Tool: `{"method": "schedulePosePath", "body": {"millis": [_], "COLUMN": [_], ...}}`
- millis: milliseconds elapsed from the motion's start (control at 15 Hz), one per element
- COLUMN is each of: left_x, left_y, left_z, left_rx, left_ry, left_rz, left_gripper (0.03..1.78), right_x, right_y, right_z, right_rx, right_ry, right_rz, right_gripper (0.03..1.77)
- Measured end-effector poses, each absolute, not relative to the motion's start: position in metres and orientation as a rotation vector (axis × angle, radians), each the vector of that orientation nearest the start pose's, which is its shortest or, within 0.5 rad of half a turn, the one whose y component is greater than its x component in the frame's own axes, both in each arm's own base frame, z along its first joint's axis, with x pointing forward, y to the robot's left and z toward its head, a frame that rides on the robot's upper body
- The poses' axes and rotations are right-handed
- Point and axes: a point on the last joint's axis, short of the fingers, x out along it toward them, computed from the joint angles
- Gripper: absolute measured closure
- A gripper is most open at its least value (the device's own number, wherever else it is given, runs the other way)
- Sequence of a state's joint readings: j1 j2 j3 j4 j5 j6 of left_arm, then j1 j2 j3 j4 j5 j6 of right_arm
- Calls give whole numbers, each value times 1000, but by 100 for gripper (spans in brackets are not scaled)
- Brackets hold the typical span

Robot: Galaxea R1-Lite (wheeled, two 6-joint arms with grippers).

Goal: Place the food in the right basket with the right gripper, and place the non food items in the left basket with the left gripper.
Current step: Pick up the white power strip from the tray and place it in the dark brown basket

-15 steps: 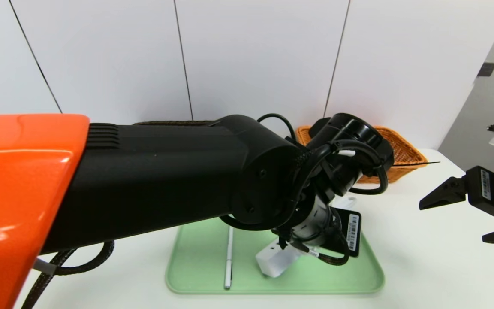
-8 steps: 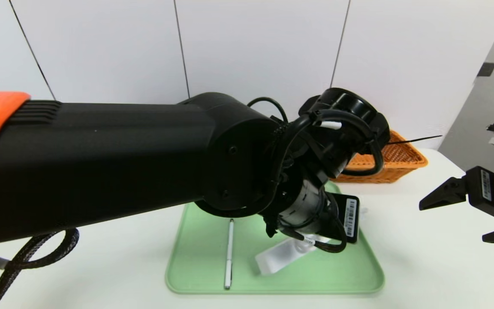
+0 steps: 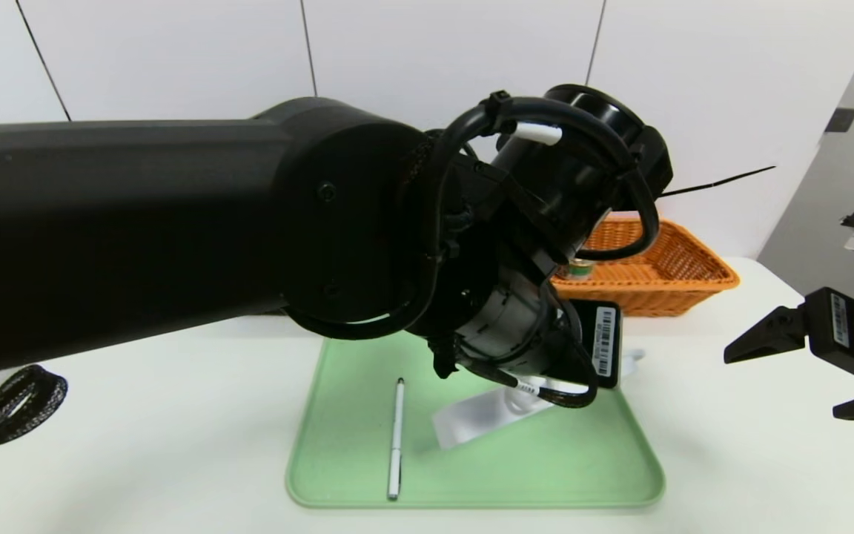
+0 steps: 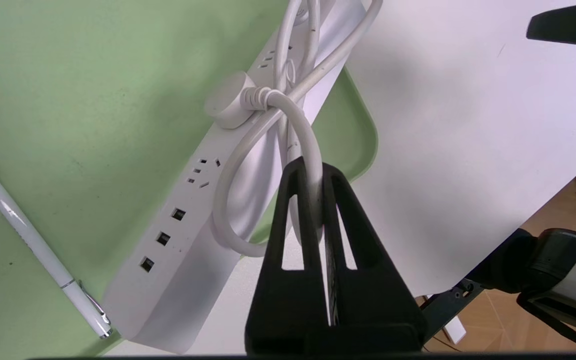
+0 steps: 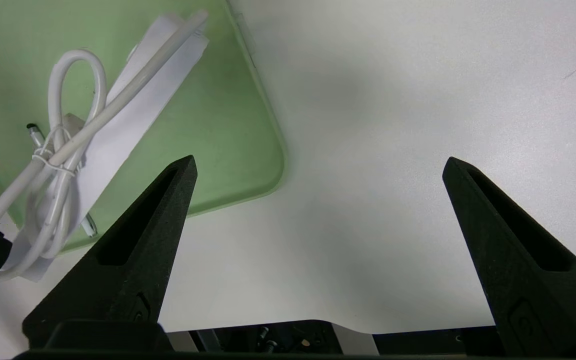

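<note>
Cord (image 4: pixel 268 130) between left fingers (image 4: pixel 288 200), wrist view only.

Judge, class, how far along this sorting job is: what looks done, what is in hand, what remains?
Done: a can already sits in the orange basket. In hand: the left pincer is shut on the power strip's cord, the whole strip lifted off the green tray. Left: the strip must reach its basket, and the pen lies on the tray. The right pincer waits open.
</note>
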State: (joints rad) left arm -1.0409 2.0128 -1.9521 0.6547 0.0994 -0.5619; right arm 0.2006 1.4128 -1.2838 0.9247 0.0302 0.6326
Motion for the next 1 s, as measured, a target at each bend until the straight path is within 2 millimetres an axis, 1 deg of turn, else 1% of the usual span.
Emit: {"method": "schedulePosePath", "body": {"millis": [267,467,800,1000], "left_x": [192,190,195,207], "left_y": [-322,-308,-267,-238], "left_z": [283,300,333,347], "left_rx": [-138,-149,-105,-77], "left_ry": [811,769,632,559], "left_rz": [-699,-704,-703,-655], "left_gripper": [172,172,172,172], "right_x": [183,184,185,185], "right_y": [38,38,38,38], "right_z": [259,260,261,263], "right_rx": [479,480,481,482], "right_ry": [1078,1073,1064,1056], "right_rz": [-130,-128,-124,-122], "right_gripper": [10,10,10,10]}}
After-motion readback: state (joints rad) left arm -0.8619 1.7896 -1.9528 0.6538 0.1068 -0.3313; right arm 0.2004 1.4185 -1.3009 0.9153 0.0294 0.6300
